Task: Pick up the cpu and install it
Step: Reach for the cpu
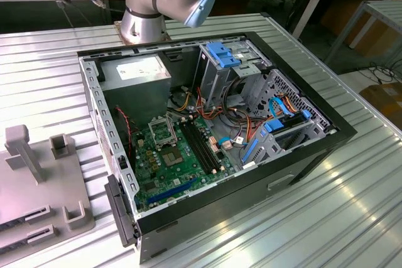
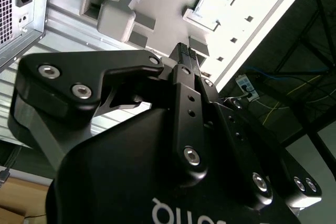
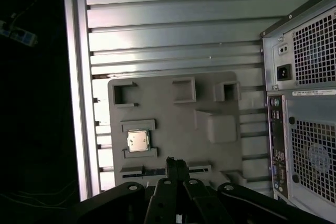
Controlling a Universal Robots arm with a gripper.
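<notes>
Hovering over the grey fixture plate (image 3: pixel 163 129), the gripper (image 3: pixel 177 163) is looking pinched closed on nothing. The cpu (image 3: pixel 138 141) is sitting metal-side up in its raised pocket there, probably keeping it square for grabbing. The open PC case (image 1: pixel 207 218) is waiting mid-frame in the exterior view.

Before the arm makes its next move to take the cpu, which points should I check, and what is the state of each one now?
1. The cpu lies flat in its pocket on the grey tray: ok.
2. The gripper is empty: ok.
3. Jaws open for a grasp: not ok, they are shut.
4. Fingertips lined up with the cpu: not ok, the chip sits apart from them in the first wrist view.
5. The computer case is open, with the green board exposed: ok.
6. The socket is open and free: cannot tell.
</notes>
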